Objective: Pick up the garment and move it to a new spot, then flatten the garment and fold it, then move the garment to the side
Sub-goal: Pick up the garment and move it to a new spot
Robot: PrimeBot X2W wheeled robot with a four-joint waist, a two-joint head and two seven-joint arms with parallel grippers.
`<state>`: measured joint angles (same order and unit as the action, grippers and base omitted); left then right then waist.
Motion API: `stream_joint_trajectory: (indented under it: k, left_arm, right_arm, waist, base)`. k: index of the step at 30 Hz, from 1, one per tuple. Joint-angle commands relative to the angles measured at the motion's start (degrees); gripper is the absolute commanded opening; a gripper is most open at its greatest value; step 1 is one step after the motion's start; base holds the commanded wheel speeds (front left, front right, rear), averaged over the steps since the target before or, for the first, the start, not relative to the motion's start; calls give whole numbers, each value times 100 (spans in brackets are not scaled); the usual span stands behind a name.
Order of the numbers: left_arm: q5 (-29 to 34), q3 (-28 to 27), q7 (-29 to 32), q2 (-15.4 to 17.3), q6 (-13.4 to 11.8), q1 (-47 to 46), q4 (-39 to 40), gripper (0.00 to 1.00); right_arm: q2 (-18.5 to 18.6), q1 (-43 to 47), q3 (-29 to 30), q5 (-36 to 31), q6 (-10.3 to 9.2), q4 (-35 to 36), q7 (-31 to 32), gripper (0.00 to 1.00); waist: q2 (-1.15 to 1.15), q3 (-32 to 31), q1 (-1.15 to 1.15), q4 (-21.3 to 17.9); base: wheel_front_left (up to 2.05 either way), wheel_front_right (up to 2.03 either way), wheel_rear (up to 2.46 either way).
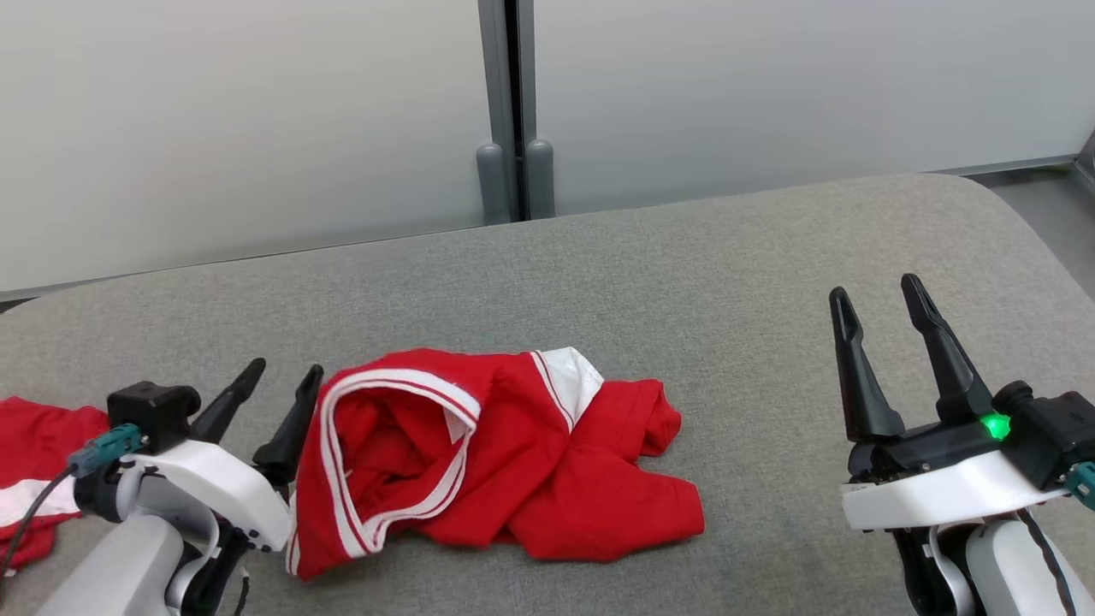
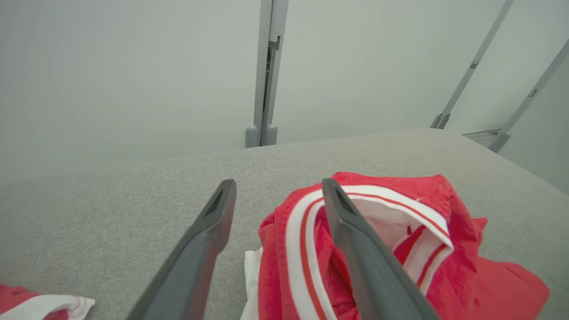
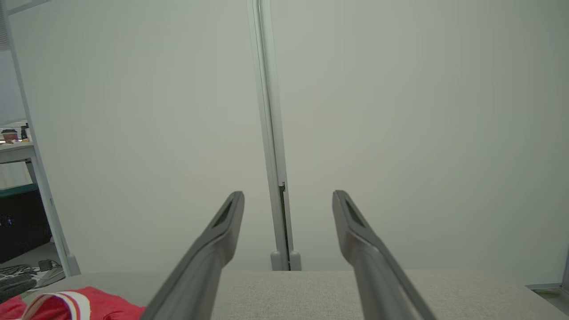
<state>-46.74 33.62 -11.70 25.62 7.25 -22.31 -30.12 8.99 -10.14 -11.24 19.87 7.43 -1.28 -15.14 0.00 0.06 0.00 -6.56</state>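
Note:
A crumpled red garment [image 1: 505,462] with white-striped trim lies on the grey padded table [image 1: 650,274], near its front edge. My left gripper [image 1: 287,375] stands open just left of the garment, its right finger close to the striped band. From the left wrist camera the garment [image 2: 444,258] sits to the right of and behind the right finger, and the left gripper [image 2: 278,189] holds nothing. My right gripper [image 1: 877,295] is open well to the right of the garment, above bare table. In the right wrist view the right gripper [image 3: 288,198] is empty, and the garment [image 3: 66,304] peeks in at the lower left.
A second red and white garment [image 1: 34,475] lies at the table's left edge, also visible as a corner [image 2: 40,304] in the left wrist view. A pale partition wall with a grey post [image 1: 513,111] stands behind the table. Bare grey table spreads behind and right of the garment.

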Motion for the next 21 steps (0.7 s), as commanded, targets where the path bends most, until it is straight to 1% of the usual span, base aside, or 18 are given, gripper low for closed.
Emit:
stream_joint_trajectory:
  k: [1, 5, 8, 10, 13, 16, 21]
  left_arm:
    - [43, -29, -16, 63, -7, -6, 59, 100]
    - [138, -42, 93, 440, -184, 234, 524, 100]
    - [150, -190, 78, 710, -462, 444, 1072, 100]
    - [63, -426, -49, 796, -740, 649, 1463, 100]
    - [-98, -843, -246, 737, -1097, 1058, 1987, 100]
    - [32, -1248, -341, 558, -1402, 1483, 2301, 100]
    - [830, -2088, -354, 14, -1599, 2177, 2755, 100]
  right_arm:
    - [39, 63, 34, 34, 11, 8, -1, 100]
    - [21, 147, 27, 113, 11, 73, -1, 100]
    - [20, 210, 52, 148, 11, 148, -1, 100]
    - [19, 249, 95, 163, 11, 173, -1, 100]
    - [-17, 349, 166, 177, 11, 124, -1, 100]
    - [-59, 474, 241, 190, 11, 33, -1, 100]
    - [-105, 577, 337, 260, 11, -101, -1, 100]
  waist:
    - [0, -37, 0, 43]
    - [0, -84, 0, 125]
    - [0, -98, 0, 178]
    - [0, -109, 0, 225]
    - [0, -132, 0, 300]
    - [0, -149, 0, 371]
    - [0, -154, 0, 428]
  base:
    - [0, 0, 0]
    - [0, 0, 0]
    - [0, 0, 0]
    - [0, 0, 0]
    - [0, 0, 0]
    - [0, 0, 0]
    - [0, 0, 0]
